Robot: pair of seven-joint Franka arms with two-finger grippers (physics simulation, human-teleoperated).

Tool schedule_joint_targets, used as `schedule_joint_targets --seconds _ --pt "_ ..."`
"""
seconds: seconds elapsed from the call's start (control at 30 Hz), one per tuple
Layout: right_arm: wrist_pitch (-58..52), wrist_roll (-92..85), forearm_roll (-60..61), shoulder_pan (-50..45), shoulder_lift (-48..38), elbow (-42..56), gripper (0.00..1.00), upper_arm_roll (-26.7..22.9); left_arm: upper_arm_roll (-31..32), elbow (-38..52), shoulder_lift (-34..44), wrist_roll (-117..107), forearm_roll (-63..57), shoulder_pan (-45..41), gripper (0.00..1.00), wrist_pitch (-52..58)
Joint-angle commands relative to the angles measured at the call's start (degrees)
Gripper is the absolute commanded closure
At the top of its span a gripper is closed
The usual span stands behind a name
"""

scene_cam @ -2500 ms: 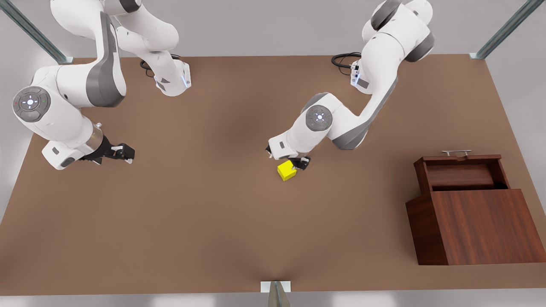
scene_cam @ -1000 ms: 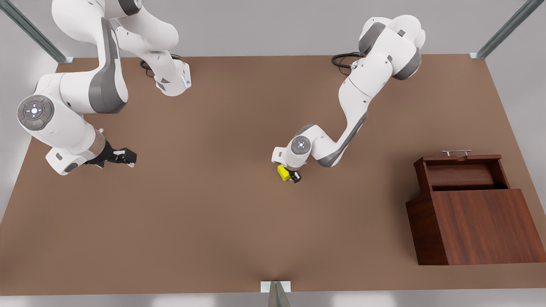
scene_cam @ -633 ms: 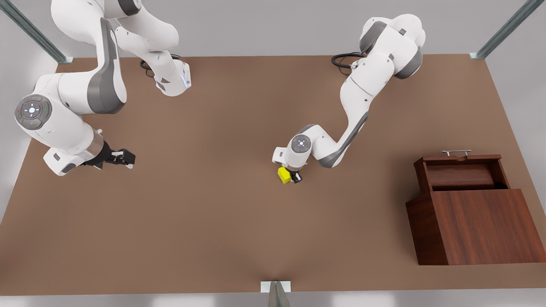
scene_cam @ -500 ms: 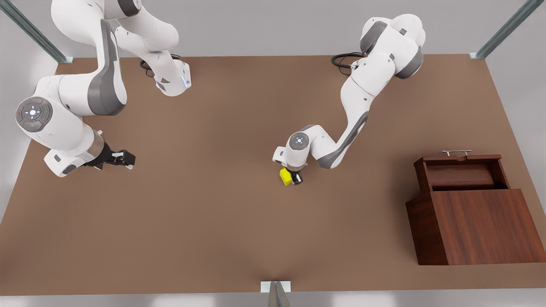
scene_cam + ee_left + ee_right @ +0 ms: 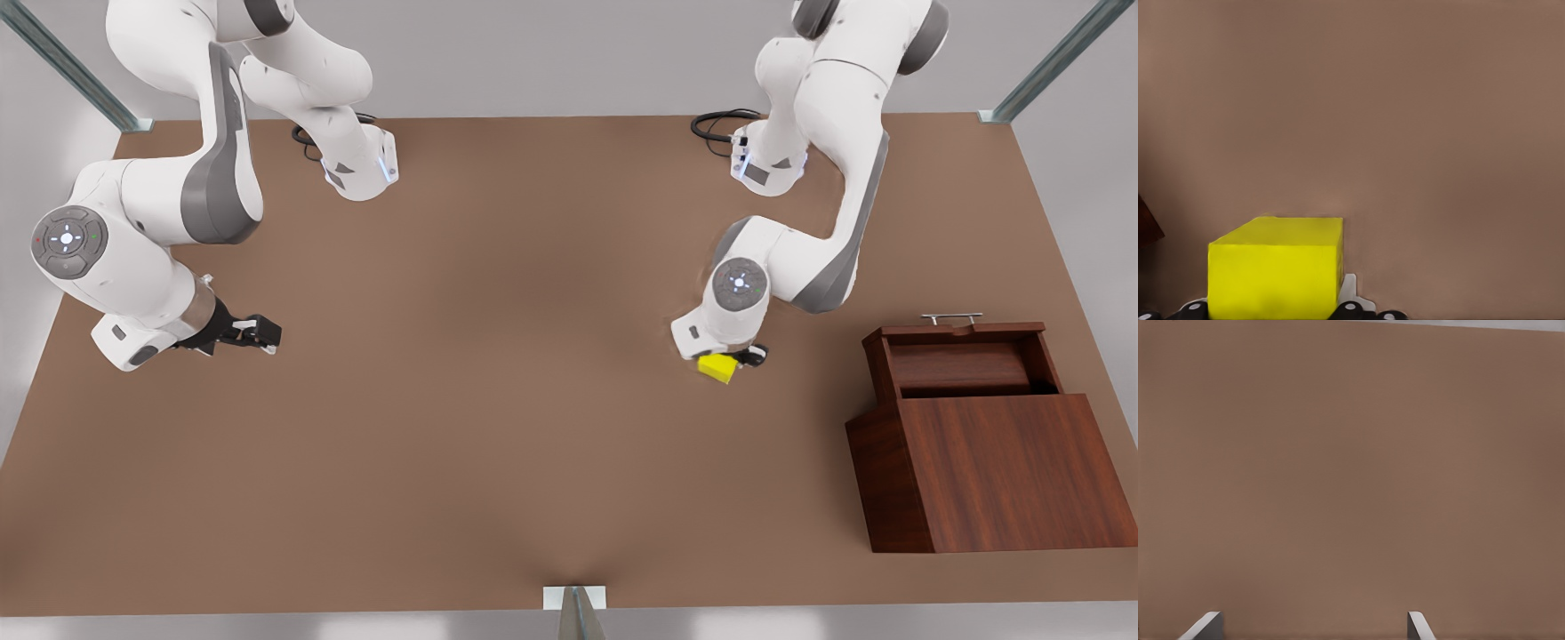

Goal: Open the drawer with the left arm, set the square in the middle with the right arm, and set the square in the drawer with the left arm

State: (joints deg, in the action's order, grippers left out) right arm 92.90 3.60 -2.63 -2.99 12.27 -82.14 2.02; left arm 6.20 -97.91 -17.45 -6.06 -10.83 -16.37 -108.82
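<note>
The square (image 5: 718,366) is a small yellow cube held in my left gripper (image 5: 731,359), which is shut on it, on the front view's right half, left of the cabinet. In the left wrist view the square (image 5: 1275,267) sits between the fingertips (image 5: 1351,308). The drawer (image 5: 965,364) stands pulled out of the dark wooden cabinet (image 5: 996,471), its silver handle (image 5: 951,317) at the far end. My right gripper (image 5: 253,335) waits open low over the table at the front view's left; its fingertips (image 5: 1421,625) are spread with nothing between them.
The brown tabletop (image 5: 498,356) spreads between the two arms. Both arm bases (image 5: 356,169) stand at the far edge, with black cables beside them. A metal bracket (image 5: 575,597) sits at the near edge.
My left gripper has carried the square from the table's middle toward the front view's right, nearer the open drawer. The right arm has barely moved.
</note>
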Motion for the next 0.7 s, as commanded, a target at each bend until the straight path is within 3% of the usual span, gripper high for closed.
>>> schedule_joint_targets --seconds 0.0,0.07,0.17,0.37,0.67 --pt "0.0 0.0 0.0 0.0 0.0 0.0 0.00 0.0 -1.7 0.0 1.4 -2.0 8.0 0.8 0.40 0.3" --pt "0.0 0.0 0.0 0.0 0.0 0.0 0.00 0.0 -4.2 -0.1 6.7 -6.5 10.0 7.7 0.40 5.5" --pt "0.0 0.0 0.0 0.0 0.0 0.0 0.00 0.0 -4.6 -1.0 8.4 -5.4 9.8 17.4 0.40 6.4" --pt "0.2 0.0 0.0 0.0 0.0 0.0 0.00 0.0 -5.9 -6.7 5.8 4.1 9.3 25.7 0.39 -4.6" --pt "0.3 0.0 0.1 0.0 0.0 0.0 0.00 0.0 -5.9 -6.8 2.7 13.7 7.9 33.9 0.37 -6.7"
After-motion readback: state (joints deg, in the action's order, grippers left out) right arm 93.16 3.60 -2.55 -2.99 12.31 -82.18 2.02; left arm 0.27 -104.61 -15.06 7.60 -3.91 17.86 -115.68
